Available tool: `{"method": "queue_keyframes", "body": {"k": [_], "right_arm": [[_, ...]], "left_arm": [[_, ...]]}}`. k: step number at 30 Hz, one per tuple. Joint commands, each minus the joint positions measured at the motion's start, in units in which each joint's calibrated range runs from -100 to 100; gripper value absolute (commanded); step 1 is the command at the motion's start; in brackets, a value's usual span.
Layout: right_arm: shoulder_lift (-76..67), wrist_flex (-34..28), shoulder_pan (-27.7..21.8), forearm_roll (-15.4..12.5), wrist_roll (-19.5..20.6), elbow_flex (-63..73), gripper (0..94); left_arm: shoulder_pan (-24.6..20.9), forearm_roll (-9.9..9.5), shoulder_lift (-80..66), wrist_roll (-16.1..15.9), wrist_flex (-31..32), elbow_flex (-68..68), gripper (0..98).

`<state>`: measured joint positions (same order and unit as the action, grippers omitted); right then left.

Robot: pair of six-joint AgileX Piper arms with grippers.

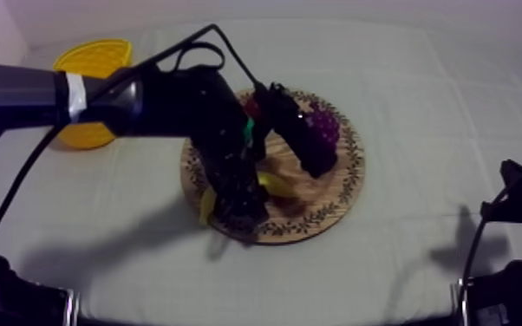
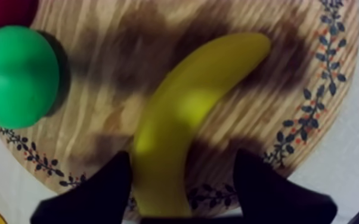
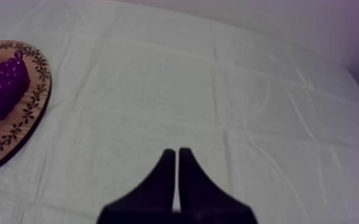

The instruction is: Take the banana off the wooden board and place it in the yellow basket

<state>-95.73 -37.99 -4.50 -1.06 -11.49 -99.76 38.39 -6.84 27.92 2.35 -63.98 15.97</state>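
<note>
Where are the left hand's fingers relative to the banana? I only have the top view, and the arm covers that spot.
Observer: The left wrist view shows the left hand open, one finger on each side of the banana near its end, not closed on it.
Operator: Anything crowding the banana?
Observer: A round green thing lies on the wooden board beside the banana, with bare wood between them.
Operator: And the right hand?
Observer: The right wrist view shows the right hand shut on nothing, over the cloth beside the board.
</note>
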Motion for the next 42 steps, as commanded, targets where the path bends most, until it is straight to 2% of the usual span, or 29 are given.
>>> {"method": "queue_keyframes", "body": {"k": [1,7,13,19,24,33,42], "right_arm": [[0.0,0.0,0.0,0.0,0.0,0.0,0.3],[0.0,0.0,0.0,0.0,0.0,0.0,0.3],[0.0,0.0,0.0,0.0,0.0,0.0,0.3],[0.0,0.0,0.0,0.0,0.0,0.0,0.3],[0.0,0.0,0.0,0.0,0.0,0.0,0.3],[0.0,0.0,0.0,0.0,0.0,0.0,0.3],[0.0,0.0,0.0,0.0,0.0,0.0,0.3]], "left_arm": [[0.3,-0.92,0.3,1.3,-0.7,-0.2,55.1],[1.2,-3.25,1.1,3.6,-1.5,-0.8,43.4],[1.4,-4.63,1.4,6.0,-1.7,-1.1,31.8],[1.3,-5.76,1.3,7.0,-2.2,-1.5,27.2],[1.4,-7.09,-0.1,7.3,-5.3,-3.2,26.1],[-0.7,-11.43,-7.5,5.3,-15.4,-12.1,25.6],[-8.5,-14.79,-14.4,1.8,-19.1,-19.1,25.7]]}}
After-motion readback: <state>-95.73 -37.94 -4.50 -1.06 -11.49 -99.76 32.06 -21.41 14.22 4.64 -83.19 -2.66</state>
